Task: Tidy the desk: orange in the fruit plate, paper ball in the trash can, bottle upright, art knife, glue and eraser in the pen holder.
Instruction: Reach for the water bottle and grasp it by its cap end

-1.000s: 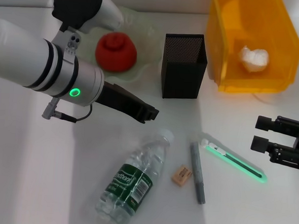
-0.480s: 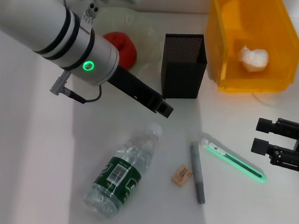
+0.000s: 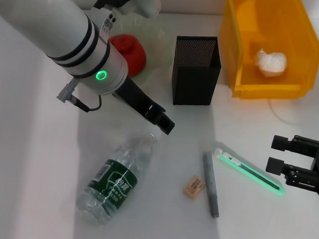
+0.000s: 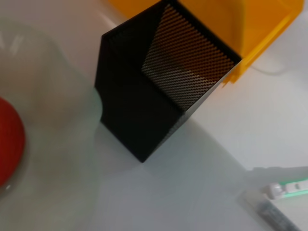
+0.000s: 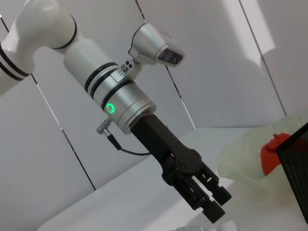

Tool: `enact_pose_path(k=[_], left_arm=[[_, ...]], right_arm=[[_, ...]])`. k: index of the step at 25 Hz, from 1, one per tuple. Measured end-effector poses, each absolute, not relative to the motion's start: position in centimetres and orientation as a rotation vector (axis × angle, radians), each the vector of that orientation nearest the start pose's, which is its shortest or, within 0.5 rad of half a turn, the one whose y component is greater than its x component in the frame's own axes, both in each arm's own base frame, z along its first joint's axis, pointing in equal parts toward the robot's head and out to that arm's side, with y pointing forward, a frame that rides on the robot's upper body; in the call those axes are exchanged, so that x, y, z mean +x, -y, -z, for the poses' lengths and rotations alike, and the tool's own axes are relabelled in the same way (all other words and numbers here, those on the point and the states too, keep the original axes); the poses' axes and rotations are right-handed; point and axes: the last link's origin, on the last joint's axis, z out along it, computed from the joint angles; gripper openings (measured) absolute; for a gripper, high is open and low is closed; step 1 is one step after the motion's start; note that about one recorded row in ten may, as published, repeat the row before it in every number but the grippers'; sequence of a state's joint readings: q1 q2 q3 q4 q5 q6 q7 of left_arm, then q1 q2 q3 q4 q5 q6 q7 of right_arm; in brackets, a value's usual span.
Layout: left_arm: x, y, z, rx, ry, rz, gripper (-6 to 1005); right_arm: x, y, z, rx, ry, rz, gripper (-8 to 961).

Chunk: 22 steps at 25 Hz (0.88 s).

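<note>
Trash can (image 3: 244,54), upper right: holding paper ball (image 3: 270,62). Fruit plate (image 3: 152,54): holding orange (image 3: 132,51). Bottle (image 3: 115,179): lying diagonally, cap toward spread left end effector (image 3: 166,123).

The left arm (image 3: 72,44) hides part of the orange (image 3: 132,48) and the fruit plate (image 3: 163,38). The bottle (image 3: 114,179) has its cap tucked under the left gripper (image 3: 165,123) (finger gap unreadable). The trash can (image 3: 269,45) is cut off at the frame's top.
</note>
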<state>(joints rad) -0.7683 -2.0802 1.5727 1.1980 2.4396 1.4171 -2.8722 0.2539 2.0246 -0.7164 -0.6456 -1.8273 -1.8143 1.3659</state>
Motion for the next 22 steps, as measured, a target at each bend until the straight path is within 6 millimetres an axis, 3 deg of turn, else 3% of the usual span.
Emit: enact_pose_path(k=[10, 22], left_arm=[[-13.7, -36.6, 5.9, -2.572, 1.123, -0.423, 832], [-14.1, -36.6, 6.5, -2.567, 1.111, -0.427, 811]], right_arm=[[31.2, -24.0, -2.7, -2.65, -0.811, -0.962, 663], [31.1, -24.1, -2.7, -2.653, -0.806, -0.963, 662]])
